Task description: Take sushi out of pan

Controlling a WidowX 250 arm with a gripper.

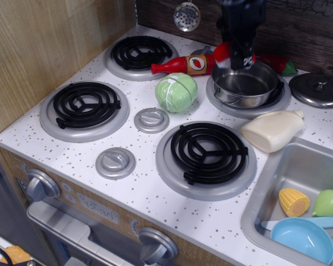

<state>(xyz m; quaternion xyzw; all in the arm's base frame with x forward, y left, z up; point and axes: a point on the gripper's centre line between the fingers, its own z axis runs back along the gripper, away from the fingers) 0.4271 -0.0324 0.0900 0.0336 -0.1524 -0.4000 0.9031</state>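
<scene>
Light falls evenly and fairly bright from above, leaving only soft, short shadows under the green cabbage (176, 92) and the cream bottle (272, 129), both below the gripper (240, 55). The pan (246, 85) just beneath the gripper shows pale glare on its steel floor and rim. The gripper and the sushi (226, 55) it grips are smeared by motion blur (edges hard to separate). The dark wall behind stays dim. The rest is reasonably sharp, slightly grainy.
</scene>
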